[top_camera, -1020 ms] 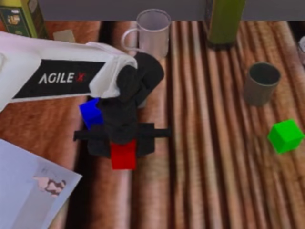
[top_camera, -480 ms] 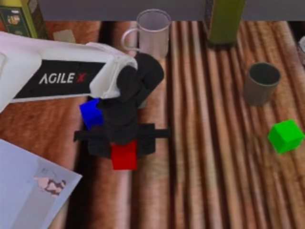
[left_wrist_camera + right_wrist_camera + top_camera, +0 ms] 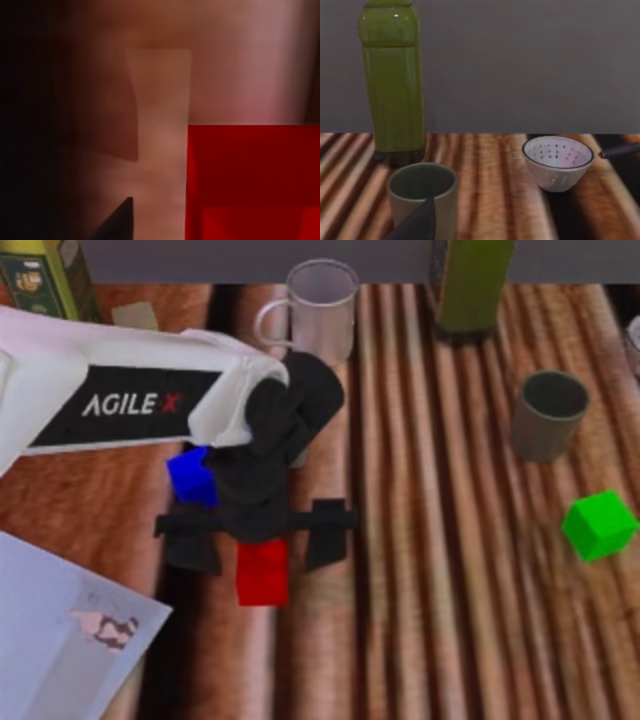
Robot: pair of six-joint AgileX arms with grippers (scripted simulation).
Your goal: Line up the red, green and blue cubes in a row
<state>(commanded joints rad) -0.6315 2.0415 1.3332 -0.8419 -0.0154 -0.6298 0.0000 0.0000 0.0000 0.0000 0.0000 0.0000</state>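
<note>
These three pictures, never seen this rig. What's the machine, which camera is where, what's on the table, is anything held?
It is a rendered simulation of two AgileX arms at a wooden table.

The top view looks down at a slant. The left gripper is low over the red cube, fingers spread wide, so nothing is held. The blue cube sits beside it; the green cube lies far off at the table's right.

The left wrist view is a close-up of the red cube. The right wrist view looks across the table from the parked right arm, which the top view does not show, at a green bottle, a grey-green cup and a white strainer.

Also there: a clear mug.
</note>
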